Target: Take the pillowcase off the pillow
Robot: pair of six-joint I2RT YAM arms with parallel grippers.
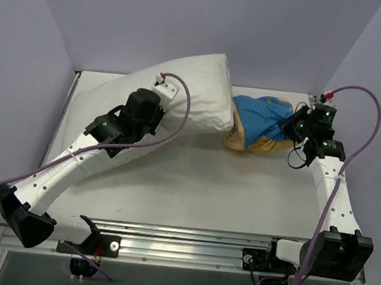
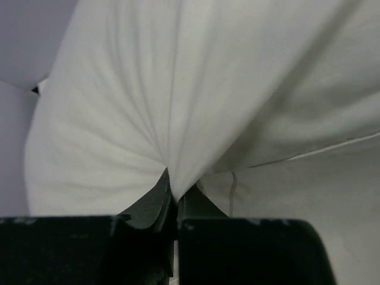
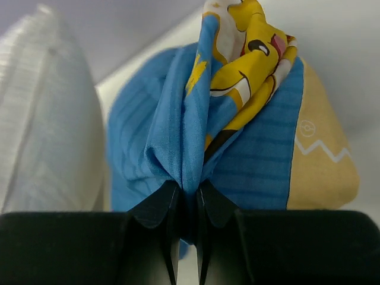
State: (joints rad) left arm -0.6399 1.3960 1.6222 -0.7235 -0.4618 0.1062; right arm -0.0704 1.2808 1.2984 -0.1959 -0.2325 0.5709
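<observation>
The plain white pillow [image 1: 182, 93] is held up, tilted, over the back left of the table, fully out of its cover. My left gripper [image 1: 158, 115] is shut on a fold of the pillow [image 2: 178, 107], which fills the left wrist view. The blue pillowcase [image 1: 262, 122] with yellow print and yellow lining is held up, bunched, just right of the pillow's end. My right gripper [image 1: 295, 130] is shut on a bunched fold of the pillowcase [image 3: 178, 136]. The pillow's end also shows at the left of the right wrist view [image 3: 41, 119].
The white table [image 1: 192, 184] is walled at the back and both sides. A metal rail [image 1: 186, 242] with the arm bases runs along the near edge. Purple cables [image 1: 180, 114] loop from both arms.
</observation>
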